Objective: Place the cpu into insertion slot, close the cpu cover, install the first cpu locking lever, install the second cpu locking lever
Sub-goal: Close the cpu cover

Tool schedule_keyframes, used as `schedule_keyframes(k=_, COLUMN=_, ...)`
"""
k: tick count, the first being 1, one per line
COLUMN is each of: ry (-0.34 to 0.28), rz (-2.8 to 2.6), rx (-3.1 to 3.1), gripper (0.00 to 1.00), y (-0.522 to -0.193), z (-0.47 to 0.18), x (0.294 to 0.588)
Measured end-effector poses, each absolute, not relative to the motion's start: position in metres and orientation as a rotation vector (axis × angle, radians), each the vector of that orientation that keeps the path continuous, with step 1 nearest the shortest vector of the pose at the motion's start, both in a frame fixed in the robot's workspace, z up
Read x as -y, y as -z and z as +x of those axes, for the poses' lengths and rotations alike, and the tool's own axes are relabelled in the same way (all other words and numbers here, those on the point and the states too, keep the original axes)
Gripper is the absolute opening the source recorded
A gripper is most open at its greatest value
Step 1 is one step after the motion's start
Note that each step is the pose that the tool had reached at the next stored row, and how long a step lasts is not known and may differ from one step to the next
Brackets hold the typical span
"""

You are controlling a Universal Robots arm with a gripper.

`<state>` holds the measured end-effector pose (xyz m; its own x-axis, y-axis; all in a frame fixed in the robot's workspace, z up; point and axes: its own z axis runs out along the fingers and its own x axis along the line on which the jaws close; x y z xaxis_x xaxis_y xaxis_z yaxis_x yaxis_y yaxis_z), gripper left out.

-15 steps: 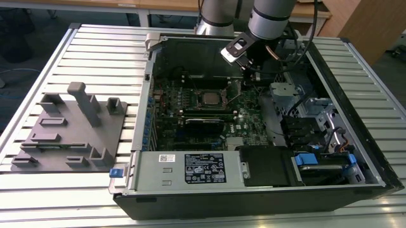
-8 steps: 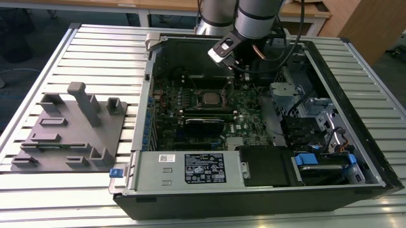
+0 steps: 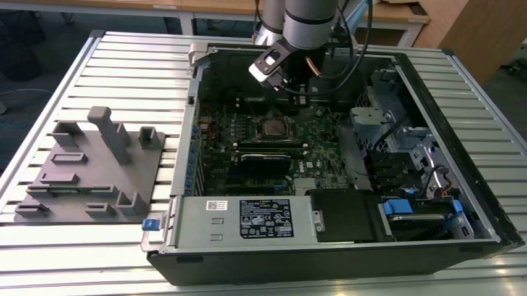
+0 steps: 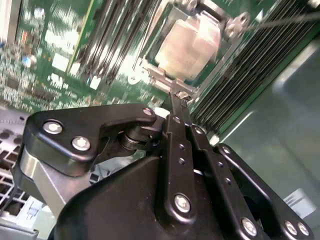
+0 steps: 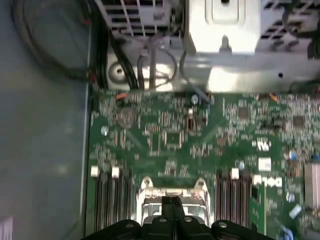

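Gripper (image 4: 176,99) status: fingers pressed together, nothing clamped between them, tips poised at one edge of the insertion slot (image 3: 261,128), right at the rim of the cpu cover (image 4: 159,76). Contact between tips and cover: cannot be confirmed from either wrist view.

Cpu (image 4: 187,42) location: seated inside the insertion slot, dull metal top facing up and visible through the cover window.

Cpu cover condition: appears lowered flat over the insertion slot, framing the chip on all visible sides.

Thin metal rod (image 4: 282,20): runs outward from a corner of the insertion slot; probably one locking lever. Latched or free: cannot be told.

Surroundings: memory slots (image 5: 232,197) flanking the insertion slot on two opposite sides, green circuit board (image 5: 170,135) all around it, computer case (image 3: 461,74) walls well apart from it.

Step in hand, by judgement: closing of the cover or start of the first lever, with placement apparently complete. Closed tips suited to pushing, not clamping.

Requirements for further motion:
- Keep travel short and slow.
- Hold the tips on the metal frame, off the chip top.
- Avoid sideways drift toward the memory slots.
- Apply force downward toward the insertion slot, not across it.
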<state>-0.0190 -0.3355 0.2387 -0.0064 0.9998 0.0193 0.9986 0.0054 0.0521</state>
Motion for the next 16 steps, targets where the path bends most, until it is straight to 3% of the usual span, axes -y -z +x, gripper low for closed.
schedule_keyframes(k=7, ry=-0.077, rz=2.199, rx=-2.212, gripper=0.10, y=-0.2385, z=-0.0206, x=0.3355)
schedule_keyframes(k=16, ry=-0.026, rz=2.223, rx=-2.235, gripper=0.10, y=-0.2376, z=-0.0207, x=0.3355)
